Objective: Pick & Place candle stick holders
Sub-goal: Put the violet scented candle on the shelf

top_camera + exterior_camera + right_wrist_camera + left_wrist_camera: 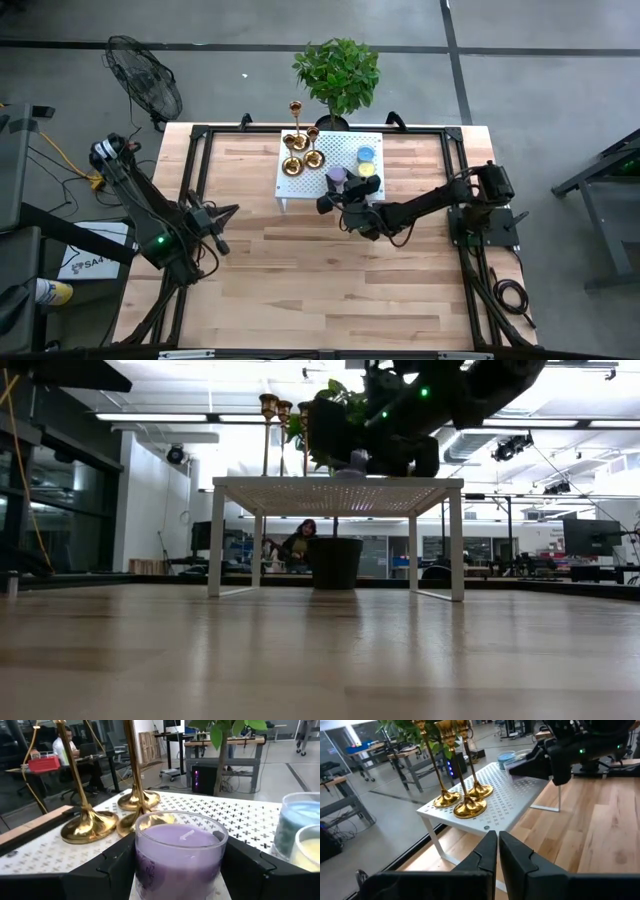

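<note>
A: High view first. What is the biggest thing?

B: The wooden table point(330, 280), with a dark frame around it. At its far edge stands a small white perforated stand point(325, 168), and behind that a potted plant point(337, 72).

A: How do the arms sit?

B: The right arm point(440, 200) reaches from its base at the table's right side, stretched low and nearly flat toward the stand's near right corner. The left arm point(150, 215) is folded back at the table's left edge, well apart from the stand.

A: And the right gripper?

B: The right gripper point(180, 865) has its fingers spread, one on each side of a purple candle in a glass jar point(181, 851), pressed against the glass. So it is clamped on the jar, which stands on the stand.

A: The left gripper?

B: The left gripper point(497, 851) hangs over the bare table, pointing at the stand, fingers closed together and holding nothing.

A: Where are the candle stick holders?

B: The candle stick holders point(300, 150), three gold ones with round bases and thin stems, stand clustered upright on the stand's far left part, bases close together. A blue candle point(366, 155) and a yellow candle point(366, 170) stand just beside the purple one.
</note>
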